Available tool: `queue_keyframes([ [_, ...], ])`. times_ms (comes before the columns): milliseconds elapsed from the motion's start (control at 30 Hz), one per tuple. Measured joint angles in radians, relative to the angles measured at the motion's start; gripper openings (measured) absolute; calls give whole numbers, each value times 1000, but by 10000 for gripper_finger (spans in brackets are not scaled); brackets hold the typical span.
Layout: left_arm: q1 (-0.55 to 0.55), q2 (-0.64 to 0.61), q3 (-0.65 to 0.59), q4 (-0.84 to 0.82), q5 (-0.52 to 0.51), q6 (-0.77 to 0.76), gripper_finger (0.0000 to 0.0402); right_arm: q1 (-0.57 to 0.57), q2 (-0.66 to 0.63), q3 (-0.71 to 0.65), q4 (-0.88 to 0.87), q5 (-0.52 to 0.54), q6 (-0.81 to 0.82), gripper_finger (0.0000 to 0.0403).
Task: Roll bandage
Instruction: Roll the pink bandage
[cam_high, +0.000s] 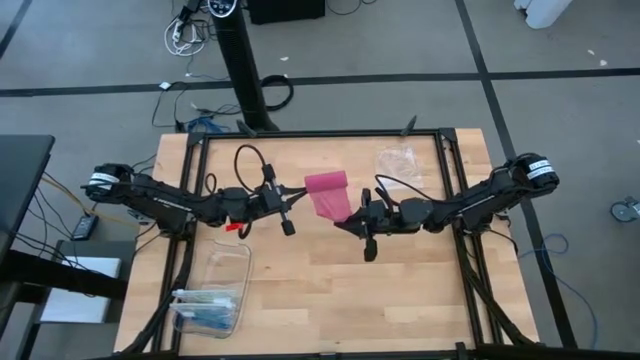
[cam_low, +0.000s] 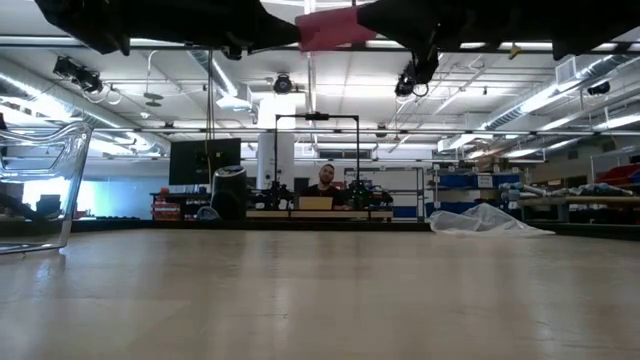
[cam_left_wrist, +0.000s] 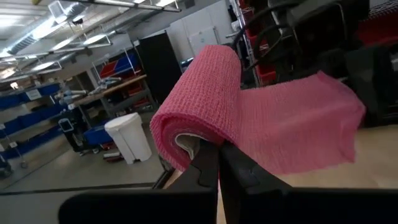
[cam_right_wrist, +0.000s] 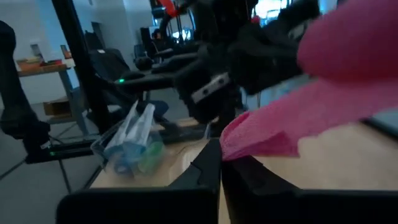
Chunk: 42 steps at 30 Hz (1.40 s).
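The magenta-pink bandage (cam_high: 328, 194) is held in the air between my two grippers, well above the table in the low view (cam_low: 325, 28). Its rolled part (cam_left_wrist: 199, 99) is on the far side. A flat strip (cam_left_wrist: 292, 130) runs from the roll toward my right gripper. My left gripper (cam_high: 306, 194) is shut on the roll's end that faces the table's left. My right gripper (cam_high: 350, 219) is shut on the strip's free end (cam_right_wrist: 249, 140). My left gripper pinches the rim of the roll's open end (cam_left_wrist: 191, 148) between its two fingers, coming level from the table's left. The roll is lifted clear of the table and lies roughly level. My right gripper pinches the strip's free end (cam_right_wrist: 239, 142) at a corner between its two fingers, coming roughly level from the table's right. The strip runs from the fingers up to the roll, clear of the table and fairly flat.
A clear plastic box with blue contents (cam_high: 212, 291) stands at the table's near left, and also shows in the low view (cam_low: 35, 185). A clear plastic bag (cam_high: 397, 158) lies at the far right. A person (cam_low: 325, 180) sits in the room beyond the table.
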Motion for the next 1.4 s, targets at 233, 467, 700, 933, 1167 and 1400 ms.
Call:
queue_keyframes([
  [233, -1, 0, 0, 9, 7, 12, 2, 21, 0, 0, -111, -4, 83, 121],
  [467, -21, 0, 0, 8, 43, 18, 2, 24, -87, 0, -183, 121, 25, 222],
  [700, -29, 0, 0, 9, 79, 21, 2, -29, -207, 0, -288, 164, -57, 270],
  [933, -40, 0, 0, 31, 96, 26, 2, -135, -197, 0, -319, 24, -13, 274],
  [1167, -42, 0, 0, 36, 107, 29, 2, -173, -177, 0, -281, -64, -5, 276],
  [1400, -43, -6, 1, 38, 113, 29, 1, -196, -209, 0, -318, -83, -46, 271],
])
